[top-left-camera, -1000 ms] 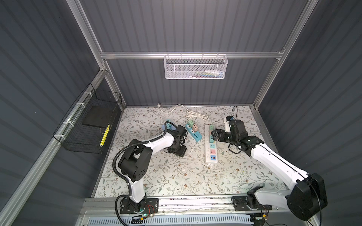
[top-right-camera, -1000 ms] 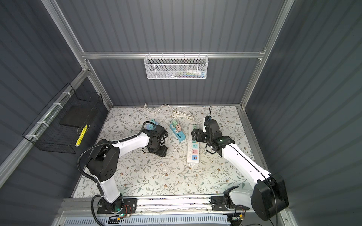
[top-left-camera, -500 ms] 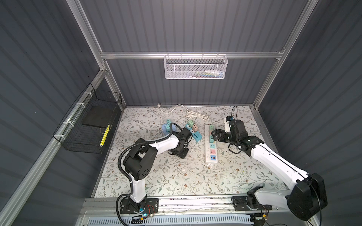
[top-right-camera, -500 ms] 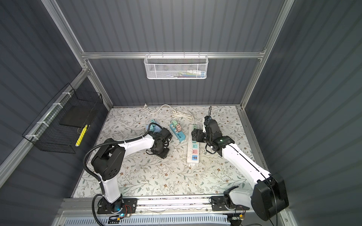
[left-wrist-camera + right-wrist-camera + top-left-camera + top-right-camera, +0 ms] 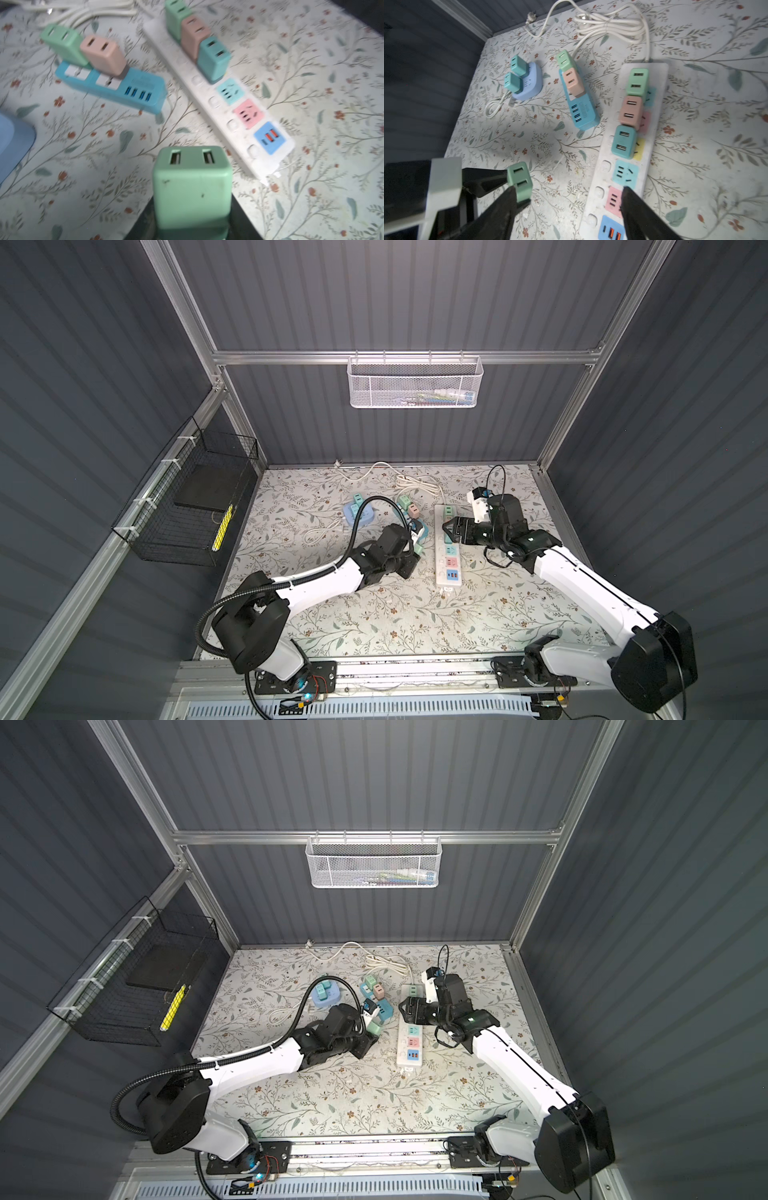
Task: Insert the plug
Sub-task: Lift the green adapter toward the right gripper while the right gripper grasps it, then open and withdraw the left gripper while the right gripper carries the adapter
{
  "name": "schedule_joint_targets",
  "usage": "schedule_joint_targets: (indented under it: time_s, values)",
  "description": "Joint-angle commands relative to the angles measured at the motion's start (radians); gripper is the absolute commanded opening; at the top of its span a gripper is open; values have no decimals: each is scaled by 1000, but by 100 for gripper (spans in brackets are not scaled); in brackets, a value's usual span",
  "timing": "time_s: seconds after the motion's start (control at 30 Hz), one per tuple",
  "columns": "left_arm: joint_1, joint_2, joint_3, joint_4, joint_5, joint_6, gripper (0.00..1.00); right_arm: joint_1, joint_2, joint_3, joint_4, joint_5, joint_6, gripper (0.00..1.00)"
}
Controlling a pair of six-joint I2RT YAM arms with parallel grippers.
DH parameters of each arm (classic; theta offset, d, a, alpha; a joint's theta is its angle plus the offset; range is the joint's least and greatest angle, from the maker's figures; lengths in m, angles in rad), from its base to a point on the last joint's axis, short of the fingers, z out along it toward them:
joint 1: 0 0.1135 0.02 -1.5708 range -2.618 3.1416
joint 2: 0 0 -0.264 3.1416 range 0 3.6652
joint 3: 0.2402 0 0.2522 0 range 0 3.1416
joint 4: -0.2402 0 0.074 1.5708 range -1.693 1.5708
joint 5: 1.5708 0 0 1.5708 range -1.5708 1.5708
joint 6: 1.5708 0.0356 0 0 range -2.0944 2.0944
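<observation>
A green plug (image 5: 192, 187) is held in my left gripper (image 5: 192, 220), which is shut on it. In both top views the plug (image 5: 419, 549) (image 5: 375, 1028) hangs just left of the white power strip (image 5: 448, 568) (image 5: 410, 1052). The right wrist view shows the same plug (image 5: 520, 180) beside the strip (image 5: 602, 178). Green, pink and teal plugs sit in the strip's far sockets. Its light-blue socket (image 5: 229, 91) and pink socket (image 5: 248, 113) are free. My right gripper (image 5: 569, 199) (image 5: 451, 531) is open over the strip's middle, holding nothing.
A blue strip (image 5: 133, 91) (image 5: 583, 112) with a green and a pink plug lies left of the white one. A pale-blue socket block (image 5: 359, 514) (image 5: 527, 87) with two teal plugs is farther left. White cables (image 5: 415, 485) coil at the back. A black wire basket (image 5: 187, 514) hangs on the left wall.
My left gripper has shut on the green plug and moved right, toward the white strip. The right gripper's jaws have narrowed while it stays over the strip.
</observation>
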Motion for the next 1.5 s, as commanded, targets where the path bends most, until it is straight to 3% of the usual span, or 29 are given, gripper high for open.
schedule_joint_targets:
  time_s: [0.0,0.17,0.27,0.6,0.73,0.8,0.97,1.03,1.1,1.3,1.47]
  values:
    - [9,-37,-22,245,17,48,26,6,-13,14,18,-168,-13,66]
    - [8,-36,-5,237,61,56,26,7,1,7,47,-267,-5,47]
    - [9,-34,1,233,74,55,26,15,18,2,83,-331,1,48]
    - [9,-33,23,213,103,36,25,27,105,26,105,-344,12,50]
    - [8,-36,20,210,108,35,25,33,127,34,116,-341,21,46]
    - [9,-34,24,202,114,35,25,37,133,36,120,-341,20,39]
    - [9,-32,20,200,120,24,27,48,155,43,117,-350,30,30]
    - [9,-34,20,197,118,20,33,57,157,52,91,-342,17,26]
    - [8,-39,25,181,103,13,58,60,147,53,76,-323,10,24]
    - [11,-126,-5,141,-14,-8,88,62,80,31,48,-189,-24,22]
    - [10,-276,-78,132,-256,-139,93,80,-14,-48,75,38,-59,22]
